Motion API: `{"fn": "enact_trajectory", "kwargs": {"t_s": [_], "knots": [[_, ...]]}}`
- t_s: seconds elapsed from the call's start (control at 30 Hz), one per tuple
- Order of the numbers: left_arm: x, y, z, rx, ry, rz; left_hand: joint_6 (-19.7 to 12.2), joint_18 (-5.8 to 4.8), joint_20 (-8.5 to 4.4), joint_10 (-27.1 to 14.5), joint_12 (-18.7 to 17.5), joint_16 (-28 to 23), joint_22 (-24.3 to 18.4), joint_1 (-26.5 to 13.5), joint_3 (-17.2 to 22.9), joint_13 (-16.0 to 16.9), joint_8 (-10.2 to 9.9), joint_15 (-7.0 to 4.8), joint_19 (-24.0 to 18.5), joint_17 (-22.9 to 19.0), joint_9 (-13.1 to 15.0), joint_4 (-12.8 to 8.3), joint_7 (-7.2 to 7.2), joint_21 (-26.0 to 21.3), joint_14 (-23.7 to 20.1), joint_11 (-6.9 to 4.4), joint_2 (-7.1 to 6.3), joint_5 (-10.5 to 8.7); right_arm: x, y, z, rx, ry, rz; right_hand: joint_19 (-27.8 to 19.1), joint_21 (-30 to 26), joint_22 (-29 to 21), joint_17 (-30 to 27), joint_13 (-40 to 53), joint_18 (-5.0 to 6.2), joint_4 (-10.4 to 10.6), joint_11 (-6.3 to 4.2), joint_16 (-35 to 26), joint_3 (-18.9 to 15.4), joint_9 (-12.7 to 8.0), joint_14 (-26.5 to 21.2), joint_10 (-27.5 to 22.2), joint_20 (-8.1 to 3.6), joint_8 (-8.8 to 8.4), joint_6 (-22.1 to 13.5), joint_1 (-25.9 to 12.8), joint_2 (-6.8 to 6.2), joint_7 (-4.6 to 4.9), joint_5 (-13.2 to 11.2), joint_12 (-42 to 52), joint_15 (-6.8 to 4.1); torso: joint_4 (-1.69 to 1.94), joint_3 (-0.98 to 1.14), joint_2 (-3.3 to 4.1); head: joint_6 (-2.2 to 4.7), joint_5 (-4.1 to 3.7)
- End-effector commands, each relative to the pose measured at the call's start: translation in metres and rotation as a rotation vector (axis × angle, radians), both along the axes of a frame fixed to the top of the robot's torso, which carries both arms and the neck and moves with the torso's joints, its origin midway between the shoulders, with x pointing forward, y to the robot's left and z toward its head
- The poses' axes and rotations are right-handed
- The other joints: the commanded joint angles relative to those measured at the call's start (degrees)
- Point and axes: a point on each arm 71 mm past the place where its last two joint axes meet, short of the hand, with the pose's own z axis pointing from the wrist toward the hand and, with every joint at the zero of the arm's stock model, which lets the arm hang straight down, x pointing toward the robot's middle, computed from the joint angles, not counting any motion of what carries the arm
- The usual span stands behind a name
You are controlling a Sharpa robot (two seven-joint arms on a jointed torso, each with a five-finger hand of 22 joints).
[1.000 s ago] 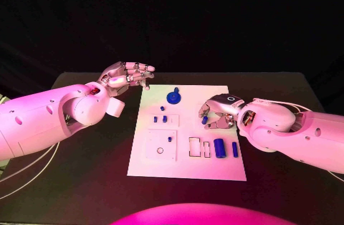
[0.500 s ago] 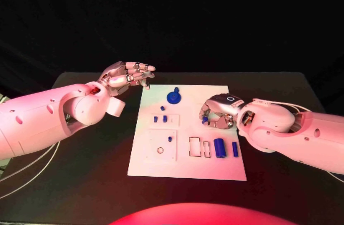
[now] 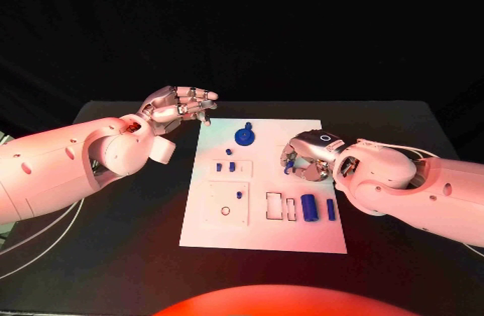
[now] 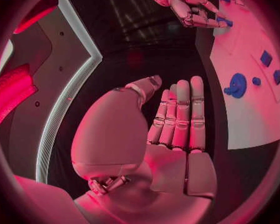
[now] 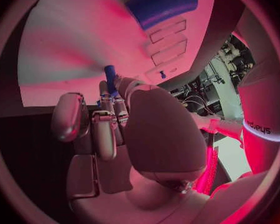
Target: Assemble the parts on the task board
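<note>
From the head camera, the task board [image 3: 264, 190] is lying in the middle of the black table [image 3: 121, 225]. The right hand [image 3: 308, 159] is hovering over the board's right side, pinching a small blue peg [image 3: 289, 163]. The left hand [image 3: 180, 106] is floating off the board's far left corner, fingers held out nearly straight, empty. A blue knob [image 3: 245, 135] is sitting near the board's far edge; a blue cylinder [image 3: 308, 207] is lying near its right edge.

At the left wrist, the left hand [image 4: 177, 119] is holding nothing.

At the right wrist, the fingers [image 5: 109, 109] are gripping the peg [image 5: 110, 79] above the board [image 5: 71, 50].
</note>
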Motion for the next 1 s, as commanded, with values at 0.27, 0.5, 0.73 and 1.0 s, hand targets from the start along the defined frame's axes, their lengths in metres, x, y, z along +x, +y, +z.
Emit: {"fn": "enact_trajectory", "kwargs": {"t_s": [0.27, 0.5, 0.73, 1.0], "knots": [[0.0, -0.002, 0.001, -0.012, -0.001, -0.014, -0.3, 0.32, 0.0, -0.3, 0.2, -0.2, -0.1, -0.2, -0.3, 0.0, 0.0, -0.01, 0.3, -0.1, -0.1, -0.1, 0.0, -0.2, 0.0, 0.26, 0.29, 0.02, -0.02, 0.02, 0.028, 0.088, -0.07, 0.073, 0.4, 0.7, 6.9, 2.9, 1.9, -1.09, -5.5, -4.33, 0.4, 4.8, 0.5, 3.6, 5.0, -0.45, 0.54, 0.7, -1.7, -0.33, 0.1, -0.1, 0.0, -0.62, 0.04, 0.0, -0.01, -0.24, 0.23], [0.0, -0.003, 0.001, -0.014, -0.001, -0.017, -0.3, 0.32, 0.0, -0.3, 0.2, -0.2, -0.1, -0.2, -0.3, 0.0, 0.0, -0.01, 0.3, -0.1, -0.1, -0.1, 0.0, -0.2, 0.0, 0.26, 0.29, 0.02, -0.033, 0.046, 0.039, 0.135, -0.078, 0.149, 0.4, 0.8, 7.0, 2.9, 2.0, -1.11, -5.8, -4.36, 0.4, 4.9, 0.6, 3.6, 5.2, -0.48, 0.68, 0.8, -2.1, -0.47, 0.09, -0.1, 0.0, -0.64, -0.05, -0.04, -0.06, -0.44, 0.65], [0.0, -0.006, 0.001, -0.016, -0.001, -0.023, -0.3, 0.32, 0.0, -0.3, 0.2, -0.2, -0.1, -0.2, -0.3, 0.0, 0.0, -0.01, 0.3, -0.1, -0.1, -0.1, 0.0, -0.2, 0.0, 0.26, 0.29, 0.02, -0.044, 0.078, 0.033, 0.178, -0.06, 0.229, 0.3, 0.6, 7.0, 2.9, 2.1, -1.07, -6.2, -4.35, 0.4, 5.1, 0.7, 3.6, 5.3, -0.5, 0.7, 0.8, -2.1, -0.5, 0.14, -0.1, -0.1, -0.65, -0.07, -0.16, -0.14, -0.66, 1.05], [0.0, -0.008, 0.001, -0.018, -0.001, -0.029, -0.3, 0.33, 0.03, -0.4, 0.2, -0.3, -0.2, -0.1, -0.3, 0.1, 0.0, 0.0, 0.4, -0.1, -0.1, 0.0, 0.02, -0.4, 0.0, 0.27, 0.44, 0.03, -0.056, 0.111, 0.013, 0.215, -0.011, 0.299, 0.3, 0.5, 7.0, 2.7, 2.1, -1.04, -6.5, -4.29, 0.3, 5.3, 0.7, 3.6, 5.3, -0.5, 0.69, 0.7, -2.3, -0.46, 0.21, -0.1, -0.3, -0.63, 0.06, -0.11, -0.05, -0.63, 1.54]]}}
